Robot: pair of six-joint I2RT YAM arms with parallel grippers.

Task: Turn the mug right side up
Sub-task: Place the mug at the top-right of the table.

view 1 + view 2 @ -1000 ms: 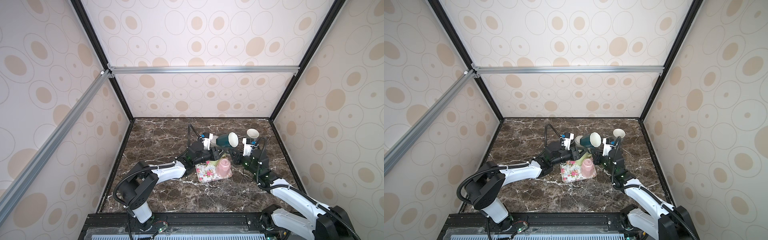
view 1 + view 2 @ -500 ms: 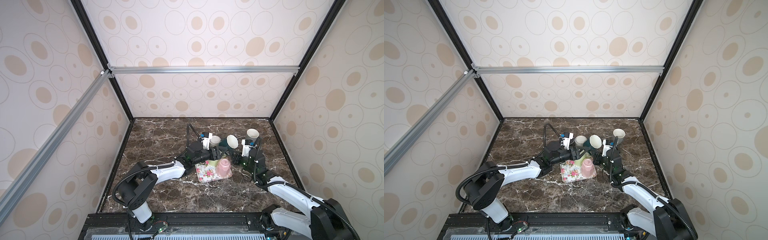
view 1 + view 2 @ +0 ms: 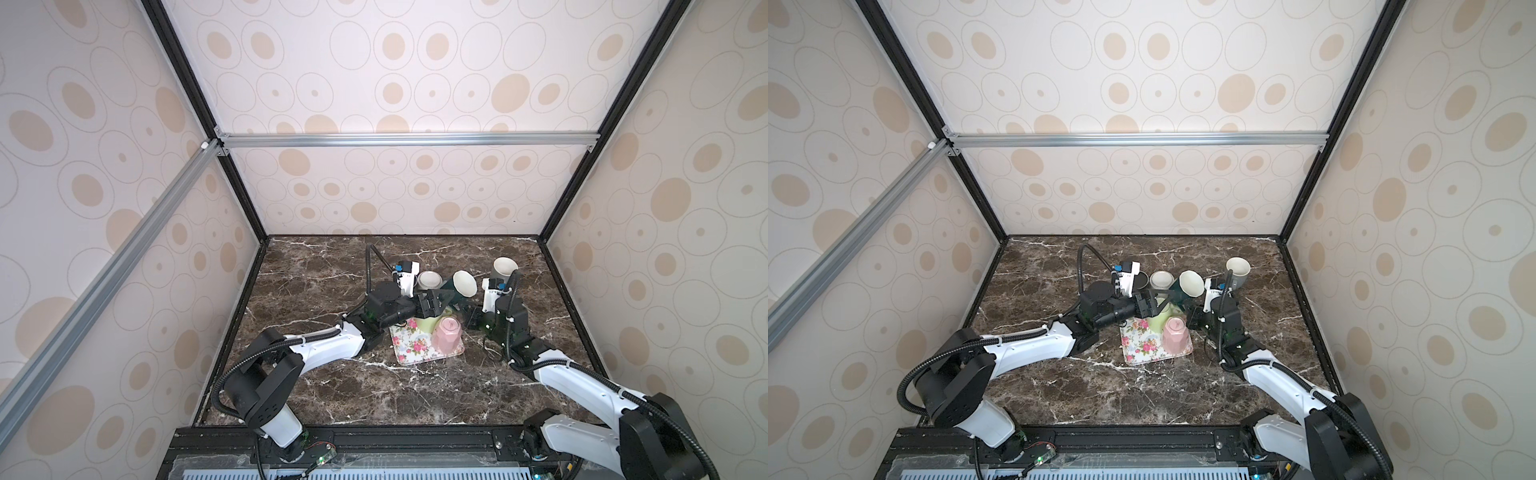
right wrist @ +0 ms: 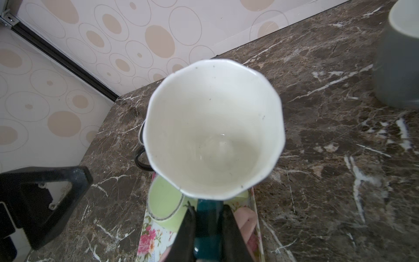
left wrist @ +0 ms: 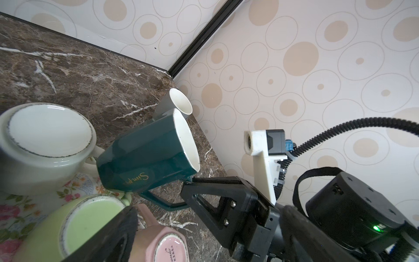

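Teal mug point(image 3: 455, 286) hangs tilted over the floral tray's point(image 3: 411, 353) far edge in both top views, with the left gripper point(image 3: 435, 305) spread wide just beside it. Left wrist — the mug's mouth faces sideways and up. Right wrist — the right gripper point(image 4: 207, 236) pinches the mug's handle.

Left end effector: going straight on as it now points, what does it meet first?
Probably the dark green mug, tilted ahead, gripped by its handle in the right end effector. The open left end effector points at it; depth is unclear.

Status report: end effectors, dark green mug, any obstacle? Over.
Left end effector open. Right end effector shut on dark green mug handle; mug tilted, airborne. Light green mug, tray beneath.
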